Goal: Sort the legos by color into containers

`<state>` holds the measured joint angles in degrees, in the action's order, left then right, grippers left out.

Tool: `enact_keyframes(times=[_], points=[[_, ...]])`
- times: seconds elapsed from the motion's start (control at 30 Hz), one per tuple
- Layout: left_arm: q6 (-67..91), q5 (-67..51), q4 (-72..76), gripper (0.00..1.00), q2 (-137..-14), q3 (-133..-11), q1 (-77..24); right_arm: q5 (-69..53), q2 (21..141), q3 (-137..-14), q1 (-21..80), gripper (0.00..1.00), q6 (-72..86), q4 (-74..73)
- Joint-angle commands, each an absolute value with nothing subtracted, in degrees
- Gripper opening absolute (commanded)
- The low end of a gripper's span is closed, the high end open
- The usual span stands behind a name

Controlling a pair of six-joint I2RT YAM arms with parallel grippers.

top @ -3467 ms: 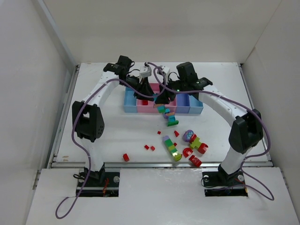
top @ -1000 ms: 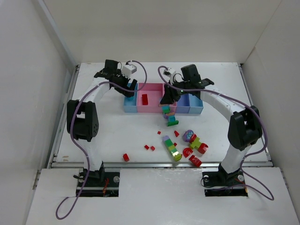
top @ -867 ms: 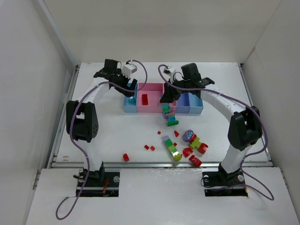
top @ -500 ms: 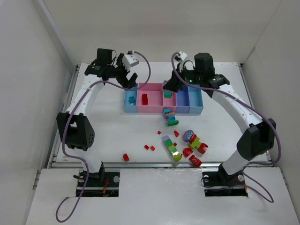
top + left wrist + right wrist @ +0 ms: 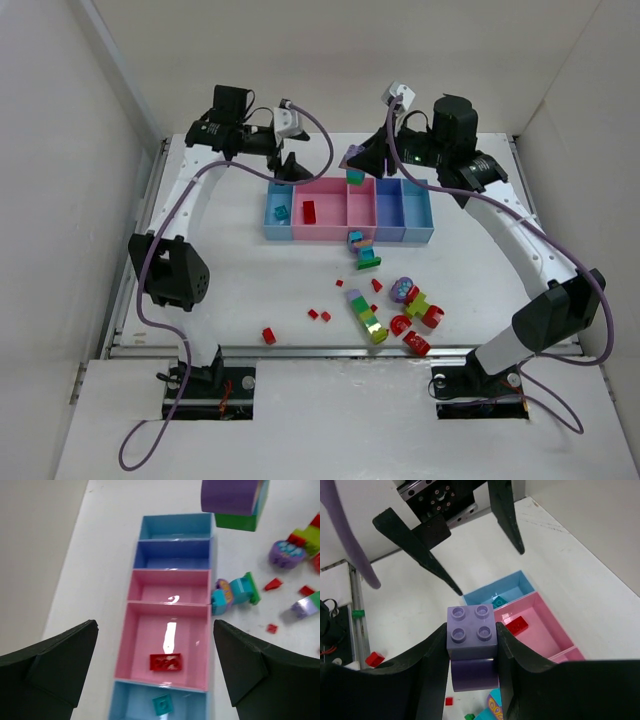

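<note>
1. The purple-and-green stack [image 5: 471,630] is hanging above the bins [image 5: 350,239], freshly raised, with the right gripper [image 5: 471,650] pinching it.
2. The teal brick [image 5: 163,704] is lying in the light blue bin [image 5: 125,700], just dropped; the left gripper [image 5: 154,630] is gaping empty above.
3. Sorting is advancing, likely purple next.

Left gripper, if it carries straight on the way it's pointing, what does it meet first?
The left gripper would likely meet the stack held by the right gripper; depth is unclear.
</note>
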<state>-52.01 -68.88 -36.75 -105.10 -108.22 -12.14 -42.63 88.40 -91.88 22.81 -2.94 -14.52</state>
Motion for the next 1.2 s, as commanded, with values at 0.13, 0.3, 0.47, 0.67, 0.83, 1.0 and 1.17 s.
enact_keyframes(times=[0.13,0.3,0.47,0.67,0.83,1.0,1.17], points=[[-50.7,-36.2,-32.9,1.00,-102.0,-116.4,-15.3,-40.8,86.7,-93.8,22.3,0.00,-2.5,-11.1],[-43.4,-24.1,-20.4,1.00,-102.0,-119.8,-13.3,-39.6,87.2,-94.8,22.3,0.00,-2.5,-11.1],[-40.8,-21.9,-19.0,1.00,-99.9,-121.9,-12.7,-37.5,87.2,-95.4,22.3,0.00,-3.0,-11.1],[-40.2,-41.4,-32.2,1.00,-97.9,-114.0,-16.0,-40.5,87.8,-96.5,22.3,0.00,-3.0,-10.5],[-42.5,-67.2,-30.5,1.00,-93.4,-100.3,-16.5,-43.1,87.8,-98.5,22.3,0.00,-3.0,-10.0],[-38.0,-73.2,-24.0,1.00,-94.0,-98.9,-17.6,-45.9,87.8,-98.5,23.5,0.00,-3.5,-10.0],[-29.9,-73.2,-13.1,1.00,-94.0,-97.1,-18.7,-48.6,89.6,-98.5,25.0,0.00,-3.5,-10.0]])
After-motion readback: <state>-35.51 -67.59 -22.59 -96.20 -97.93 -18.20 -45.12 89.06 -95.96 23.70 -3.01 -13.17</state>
